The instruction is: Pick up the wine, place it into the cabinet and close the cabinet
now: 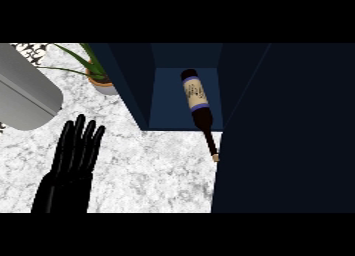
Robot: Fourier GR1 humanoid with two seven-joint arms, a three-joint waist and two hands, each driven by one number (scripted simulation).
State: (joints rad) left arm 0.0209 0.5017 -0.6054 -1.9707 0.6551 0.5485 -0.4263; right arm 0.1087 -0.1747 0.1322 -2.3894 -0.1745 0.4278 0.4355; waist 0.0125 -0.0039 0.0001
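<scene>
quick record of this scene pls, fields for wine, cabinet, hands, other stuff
wine: bottle lying on its side, body inside the cabinet, neck sticking out over the counter
cabinet: dark blue cabinet, open; door at the view's right
left hand: left hand open, fingers straight, above the counter, holding nothing
right hand: not in view
other: potted plant and a grey object at upper left

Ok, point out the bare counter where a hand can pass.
Bare marble counter lies between the left hand and the cabinet door. It is crowded at upper left: potted plant, grey appliance. The wine bottle fills the cabinet opening.
</scene>
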